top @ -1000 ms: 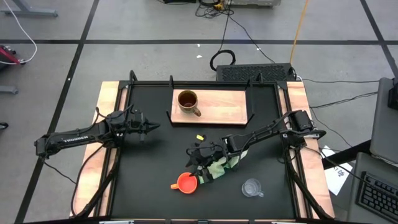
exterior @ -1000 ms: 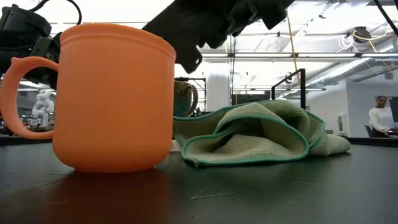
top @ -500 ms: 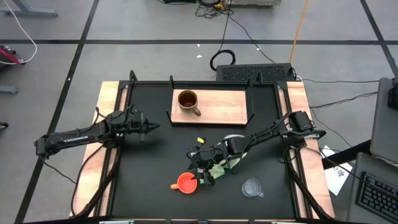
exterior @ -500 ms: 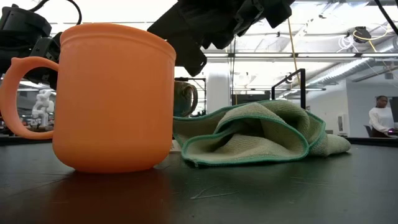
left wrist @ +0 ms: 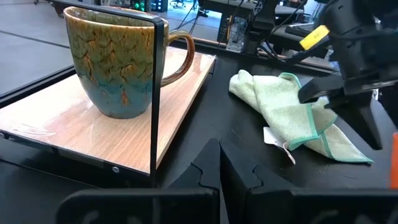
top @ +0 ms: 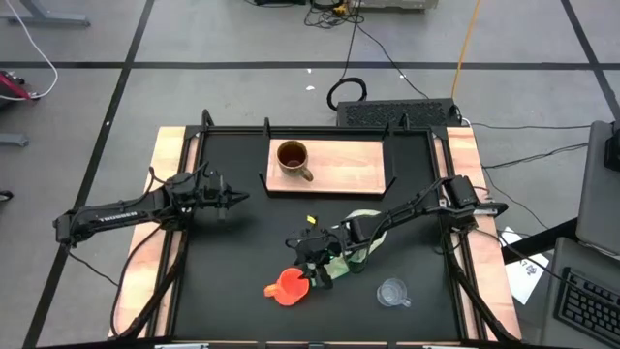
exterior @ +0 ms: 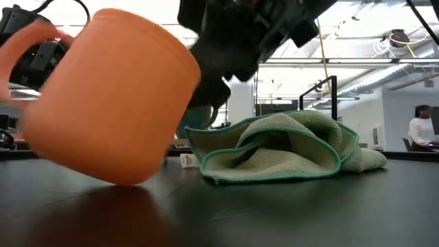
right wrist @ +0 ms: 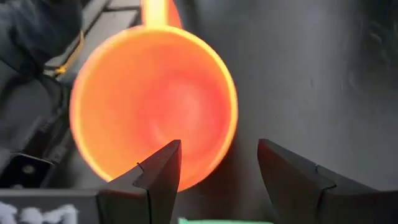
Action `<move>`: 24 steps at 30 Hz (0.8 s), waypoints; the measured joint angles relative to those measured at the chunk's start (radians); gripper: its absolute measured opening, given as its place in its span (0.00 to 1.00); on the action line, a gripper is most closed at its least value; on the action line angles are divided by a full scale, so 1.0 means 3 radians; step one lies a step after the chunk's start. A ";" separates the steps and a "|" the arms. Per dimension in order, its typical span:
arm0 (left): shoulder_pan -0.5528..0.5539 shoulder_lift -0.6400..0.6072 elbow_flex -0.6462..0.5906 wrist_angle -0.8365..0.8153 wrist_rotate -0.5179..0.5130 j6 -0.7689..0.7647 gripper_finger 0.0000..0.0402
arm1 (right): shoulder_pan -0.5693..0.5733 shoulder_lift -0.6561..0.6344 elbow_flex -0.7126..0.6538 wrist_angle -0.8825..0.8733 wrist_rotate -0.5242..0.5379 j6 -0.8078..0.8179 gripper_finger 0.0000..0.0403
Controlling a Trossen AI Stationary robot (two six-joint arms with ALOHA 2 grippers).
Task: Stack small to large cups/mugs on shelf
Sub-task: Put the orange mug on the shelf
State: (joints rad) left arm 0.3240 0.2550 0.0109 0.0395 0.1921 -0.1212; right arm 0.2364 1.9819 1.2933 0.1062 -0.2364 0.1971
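Note:
The small orange cup (top: 288, 288) is tilted on the black table near its front, its mouth turned toward my right gripper (right wrist: 217, 152). That gripper is open, slanting down at the cup from the far right. The clear glass cup (top: 392, 292) stands to the right of it. The brown glossy mug (top: 293, 158) stands on the left part of the wooden shelf (top: 344, 167) at the table's far side. My left gripper (top: 237, 198) is shut and waits at the table's left. My right gripper straddles the orange cup's rim on the side nearest it (right wrist: 214, 165), one finger (right wrist: 158, 171) over the mouth and the other (right wrist: 292, 177) outside. The dark hand lies against the cup's upper wall (exterior: 195, 72). The cup leans on one base edge (exterior: 130, 180), its handle side raised.
A crumpled light green cloth (exterior: 288, 147) lies just behind and to the right of the orange cup, under the right arm. Black brackets (left wrist: 153, 93) stand at the shelf's ends. Bare black tabletop lies at the left and centre.
My right gripper has sunk and edged toward the orange cup, rolling a little, still open. The cup, upright before, has tipped: its mouth now leans toward the gripper and its handle side has lifted off the table.

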 joint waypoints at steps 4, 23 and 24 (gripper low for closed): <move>-0.0001 0.0000 0.0000 -0.0001 0.0000 0.0011 0.01 | -0.0023 -0.0010 0.0003 0.0041 0.0002 0.0001 0.51; -0.0001 0.0000 0.0000 -0.0001 0.0000 0.0040 0.01 | -0.0019 -0.0009 0.0173 0.0063 -0.0010 -0.0188 0.51; -0.0001 0.0000 0.0000 0.0000 0.0000 0.0040 0.01 | -0.0019 -0.0009 0.0197 0.0019 -0.0010 -0.0199 0.51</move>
State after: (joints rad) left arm 0.3237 0.2550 0.0109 0.0395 0.1921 -0.1093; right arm 0.2306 1.9793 1.3524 0.1119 -0.2395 0.1375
